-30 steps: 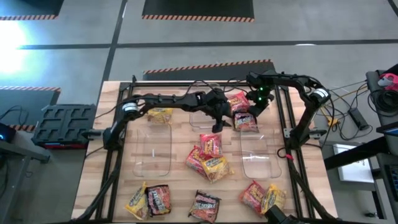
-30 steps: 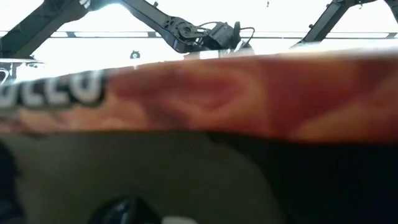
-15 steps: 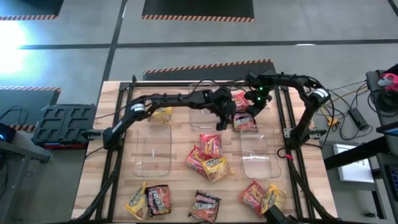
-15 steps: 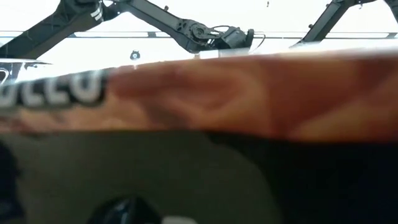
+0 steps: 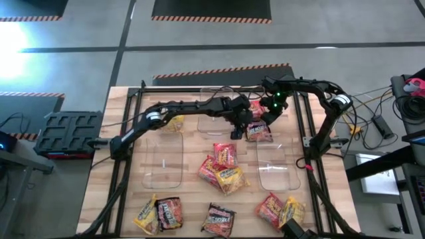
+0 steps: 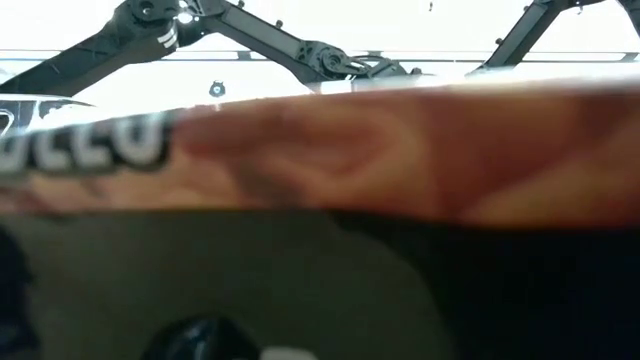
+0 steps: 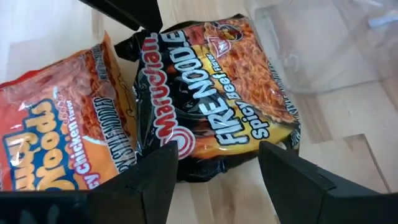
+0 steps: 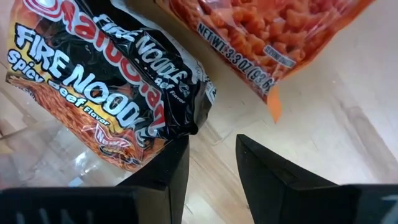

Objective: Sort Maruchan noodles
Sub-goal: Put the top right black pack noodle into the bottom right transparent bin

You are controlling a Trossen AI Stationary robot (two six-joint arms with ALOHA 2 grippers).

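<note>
Reading "Maruchan Fire Noodle Spicy Beef", black packet (image 7: 217, 99) lies beside orange packet (image 7: 59, 121).

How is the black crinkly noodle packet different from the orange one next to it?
The black crinkly Fire Noodle packet has a dark wrapper with flame art; the orange crinkly noodle packet is lighter, picturing orange-red noodles. The black says Spicy Beef, the orange says Chicken. Both are Maruchan ramen packets lying flat on the wooden table.

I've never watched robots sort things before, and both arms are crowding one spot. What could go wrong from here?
Both claws, left and right, hover open near the same black Fire Noodle packet, so the arms might bump.

That packet overlaps an orange chicken packet; a grab could drag both along.

A clear bin sits beside it, and a claw finger might clip its wall.
</note>
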